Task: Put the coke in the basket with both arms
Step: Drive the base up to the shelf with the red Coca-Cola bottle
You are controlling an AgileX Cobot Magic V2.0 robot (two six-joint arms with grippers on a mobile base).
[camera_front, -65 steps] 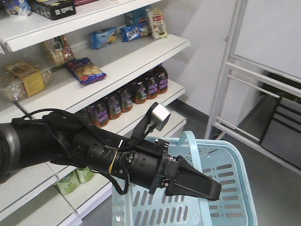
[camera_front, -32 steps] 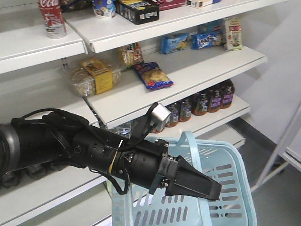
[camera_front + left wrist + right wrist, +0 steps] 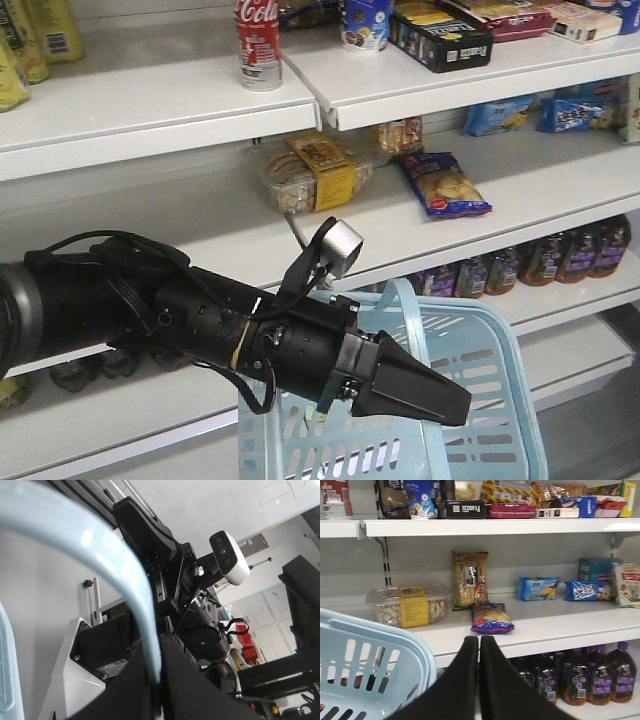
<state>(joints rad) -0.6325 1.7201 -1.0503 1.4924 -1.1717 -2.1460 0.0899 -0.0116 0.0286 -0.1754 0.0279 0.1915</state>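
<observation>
The left pincer (image 3: 445,400) is black and pointy. It is clenched on one thin handle (image 3: 404,300) of the light-blue basket (image 3: 505,325). In the left wrist view the blue handle curves down and goes right in between the two black jaws. The basket hangs under and behind this pincer, and its open top is just below the pointy tip. A little silver camera (image 3: 343,243) sticks up from the black arm (image 3: 150,310), behind the pincer.

The right pincer (image 3: 478,645) is clenched too. Its two black jaws are pressed together with only a thin line between them, and it holds nothing. The basket is low down and to the left of it, close by.

The coke (image 3: 258,42) is a red can with white letters. It stands up straight on a high white shelf (image 3: 150,95). It is far up and to the left of the left pincer, well apart from it and from the basket. In the right wrist view it is way up in the top left corner, far from that pincer.

On the shelf below the coke there is a clear box of cookies (image 3: 310,170) and a blue bag of chips (image 3: 445,185), above the left pincer. Lower down, to the right, a row of dark bottles (image 3: 560,255) stands on another shelf.
</observation>
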